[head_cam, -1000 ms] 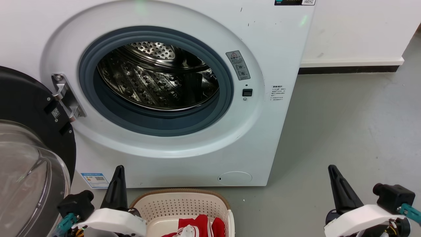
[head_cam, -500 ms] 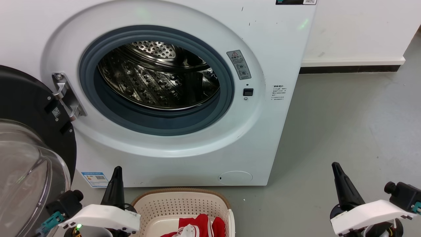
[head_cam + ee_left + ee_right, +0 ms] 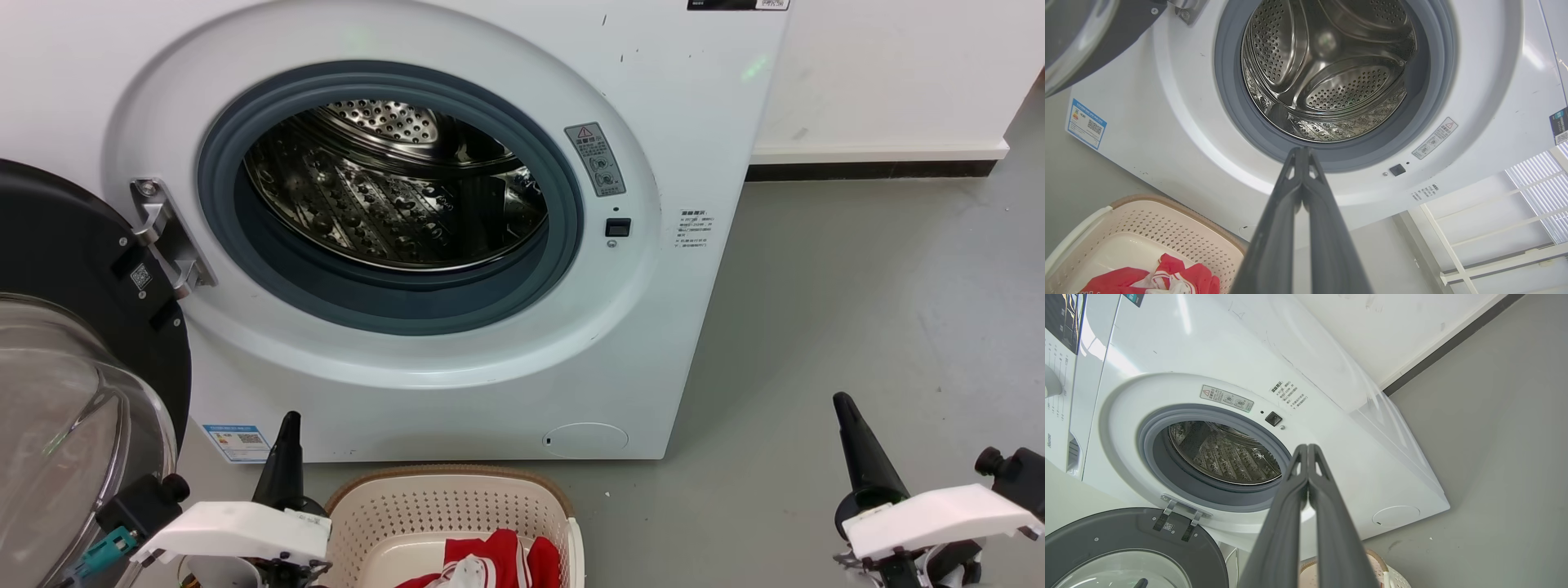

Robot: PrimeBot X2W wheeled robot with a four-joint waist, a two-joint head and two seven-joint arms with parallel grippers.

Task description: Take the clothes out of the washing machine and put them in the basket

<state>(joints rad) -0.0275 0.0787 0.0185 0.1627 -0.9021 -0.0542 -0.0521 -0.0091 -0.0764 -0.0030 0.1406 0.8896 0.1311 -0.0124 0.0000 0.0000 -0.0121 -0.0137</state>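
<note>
The white washing machine (image 3: 694, 106) stands with its black-framed glass door (image 3: 65, 384) swung open at the left. Its steel drum (image 3: 392, 196) looks bare inside, as also in the left wrist view (image 3: 1327, 69). Below the porthole sits the cream basket (image 3: 445, 510) holding red and white clothes (image 3: 490, 559). My left gripper (image 3: 288, 425) is shut and empty just left of the basket, its tips pressed together (image 3: 1301, 152). Over the bare floor at the lower right, my right gripper (image 3: 842, 404) is shut and empty (image 3: 1306, 448).
Grey floor (image 3: 857, 310) spreads right of the machine up to a white wall with a dark skirting strip (image 3: 865, 171). The open door takes up the space at the left. A white shelf frame (image 3: 1494, 228) shows in the left wrist view.
Both grippers have drifted only slightly outward in the head view, the left to the left and the right to the right. The clothes and basket lie as before.
</note>
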